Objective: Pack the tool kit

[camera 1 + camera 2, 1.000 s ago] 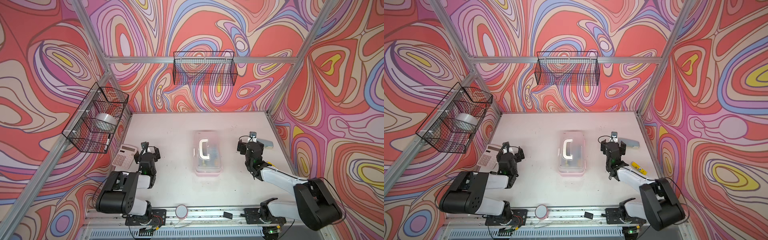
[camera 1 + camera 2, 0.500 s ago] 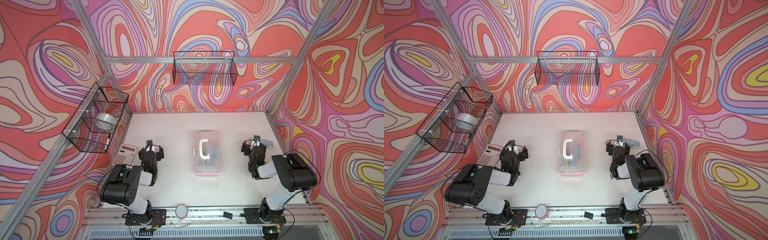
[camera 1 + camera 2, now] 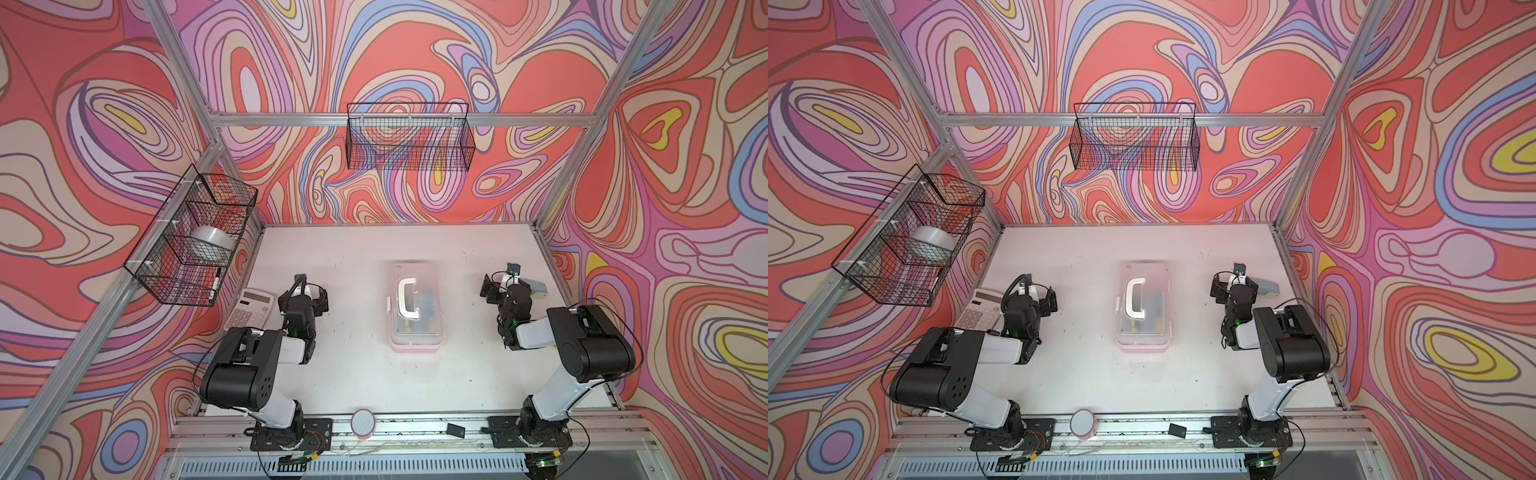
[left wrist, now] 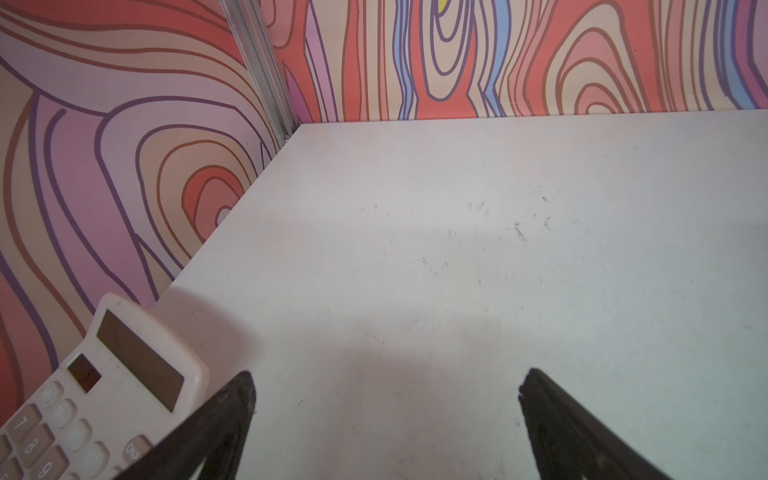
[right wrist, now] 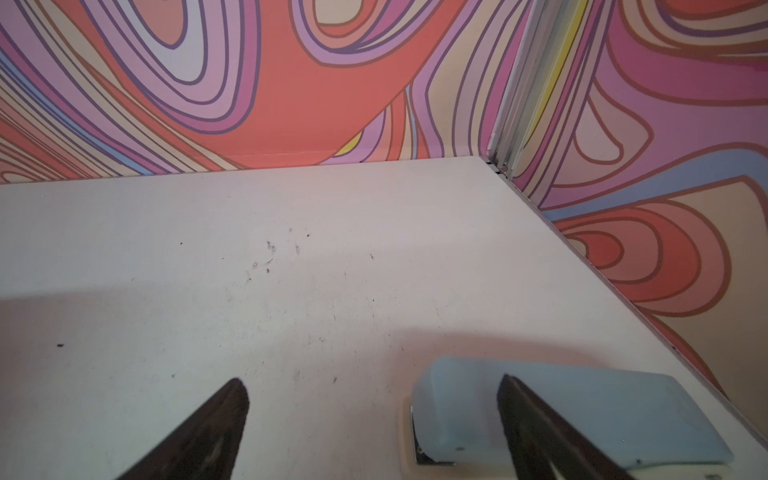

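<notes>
Tool kit [image 3: 414,309] sat mid-table [image 3: 353,257], long axis running away from the rig, clear lid down, white handle flat on top. Coloured shapes showed through the lid; I could not tell which tools. No loose tools seen on the table.

Left gripper [image 4: 386,390] was spread wide, nothing between the fingers, low over bare table well to the left of the kit. Calculator [image 4: 104,386] lay just beside its outer finger; touching or not, I could not tell.

Right gripper [image 5: 370,395] was likewise spread and empty, well to the right of the kit. A blue stapler-like item [image 5: 582,415] lay just beside it; one finger crossed it in the wrist view, contact unclear.

My reading: packing looked done or nearly so, and the step in hand was parking both arms clear. To do it well I would lift each wrist before any sideways move, so neither finger drags the calculator or the blue item. I would also check the side latch from a top view, since the frames did not show whether it had caught.
</notes>
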You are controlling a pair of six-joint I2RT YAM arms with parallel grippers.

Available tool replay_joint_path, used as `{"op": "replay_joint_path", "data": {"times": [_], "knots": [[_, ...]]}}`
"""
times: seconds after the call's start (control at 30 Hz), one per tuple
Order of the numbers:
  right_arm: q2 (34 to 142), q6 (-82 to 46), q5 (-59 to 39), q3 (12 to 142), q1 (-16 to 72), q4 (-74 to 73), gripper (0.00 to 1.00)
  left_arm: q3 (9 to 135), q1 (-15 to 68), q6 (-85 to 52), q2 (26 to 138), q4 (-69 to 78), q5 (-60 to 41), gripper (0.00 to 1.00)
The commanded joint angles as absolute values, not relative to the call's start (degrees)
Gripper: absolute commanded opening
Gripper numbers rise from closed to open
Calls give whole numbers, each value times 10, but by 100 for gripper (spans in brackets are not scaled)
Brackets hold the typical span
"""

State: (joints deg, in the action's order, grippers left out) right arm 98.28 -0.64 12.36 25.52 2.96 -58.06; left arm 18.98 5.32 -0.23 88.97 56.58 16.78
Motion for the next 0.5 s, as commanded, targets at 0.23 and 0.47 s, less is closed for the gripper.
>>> {"op": "replay_joint_path", "data": {"times": [0.23,0.47], "knots": [[987,-20,85,279,13,-535,98,195,56,4,891,566,173,100],[982,-18,88,268,13,-553,98,195,56,3,891,566,174,100]]}}
